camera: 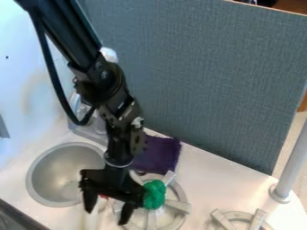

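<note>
Claw [108, 208] is hanging w/ 2 fingers spread; red bit [103, 196] is showing btwn them. Beside it, green obj [154, 194] is sitting ungripped on 1 burner [178, 206]; farther out, purple cloth [159, 155] is lying nr table's [216, 179] back edge.

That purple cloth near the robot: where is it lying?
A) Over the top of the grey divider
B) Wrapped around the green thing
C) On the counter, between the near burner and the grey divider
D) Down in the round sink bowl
C: the purple cloth lies flat on the white counter, with the grey divider behind it and the near burner in front.
</note>
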Available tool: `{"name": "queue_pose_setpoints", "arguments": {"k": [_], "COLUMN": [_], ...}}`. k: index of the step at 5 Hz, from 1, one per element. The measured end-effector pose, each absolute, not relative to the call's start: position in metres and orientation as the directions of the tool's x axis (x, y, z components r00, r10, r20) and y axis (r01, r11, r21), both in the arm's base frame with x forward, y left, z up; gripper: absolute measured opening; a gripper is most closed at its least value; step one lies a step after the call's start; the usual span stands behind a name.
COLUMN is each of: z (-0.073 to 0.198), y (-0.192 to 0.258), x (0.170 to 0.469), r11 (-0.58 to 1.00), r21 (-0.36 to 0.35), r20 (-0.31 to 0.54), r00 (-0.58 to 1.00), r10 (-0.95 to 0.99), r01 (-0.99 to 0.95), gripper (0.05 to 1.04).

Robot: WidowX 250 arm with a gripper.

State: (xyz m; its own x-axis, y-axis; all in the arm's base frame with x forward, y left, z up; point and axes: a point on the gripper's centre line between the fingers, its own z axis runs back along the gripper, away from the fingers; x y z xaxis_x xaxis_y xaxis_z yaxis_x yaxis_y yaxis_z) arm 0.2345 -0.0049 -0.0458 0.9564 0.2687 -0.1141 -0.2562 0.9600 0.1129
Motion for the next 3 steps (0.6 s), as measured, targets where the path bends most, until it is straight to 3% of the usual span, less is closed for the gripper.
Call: {"name": "queue_pose_setpoints", "arguments": {"k": [2, 3], "z": [-0.034, -0.04], "y": [-0.085, -0.091], "x": [0.227, 0.227], "r11": [0.997, 0.993], "r21": [0.016, 0.031], "r20": [-0.024, -0.056], "r00": [0.997, 0.992], "r10": [-0.074, -0.113], "r01": [0.074, 0.115], "gripper": [1.005, 1.005]}}
